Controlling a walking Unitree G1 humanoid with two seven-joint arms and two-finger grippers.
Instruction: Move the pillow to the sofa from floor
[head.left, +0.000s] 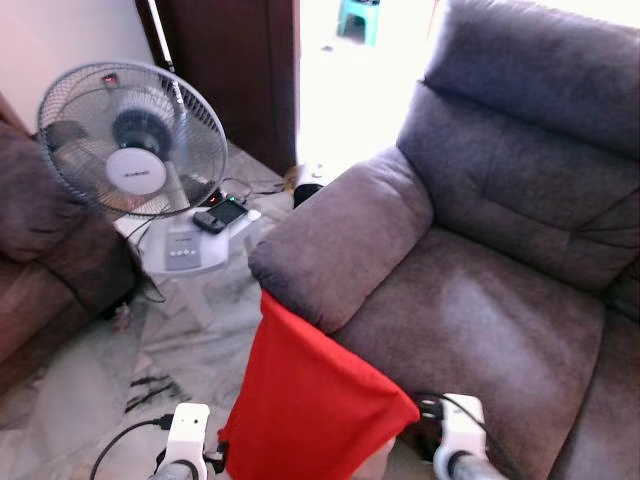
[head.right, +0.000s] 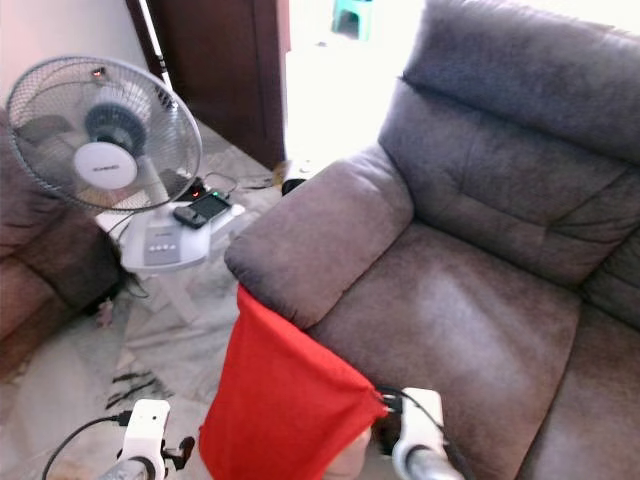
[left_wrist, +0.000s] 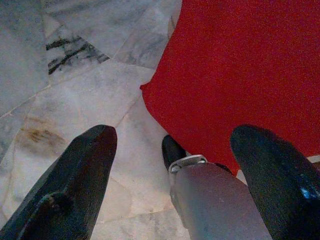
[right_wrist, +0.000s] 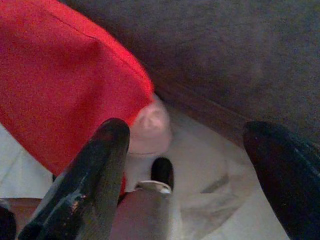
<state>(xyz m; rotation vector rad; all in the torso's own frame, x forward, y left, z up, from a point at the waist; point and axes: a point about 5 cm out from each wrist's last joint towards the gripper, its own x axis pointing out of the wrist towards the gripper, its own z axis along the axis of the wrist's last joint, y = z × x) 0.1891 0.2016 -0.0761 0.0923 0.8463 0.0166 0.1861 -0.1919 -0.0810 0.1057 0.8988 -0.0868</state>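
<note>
Fingers spread wide on both: left gripper (left_wrist: 172, 175) over marble floor (left_wrist: 60, 100), right gripper (right_wrist: 190, 170) near sofa (head.left: 480, 270). Red pillow (head.left: 310, 400) leans against sofa front, between them.

I am standing in a home living room. A grey-brown upholstered sofa (head.left: 480, 270) takes up the right of the frame, a second sofa (head.left: 40, 250) sits at the left edge, a table fan (head.left: 133, 140) stands upper left on a small white table, and a sunlit doorway (head.left: 350, 70) opens at top centre.
</note>
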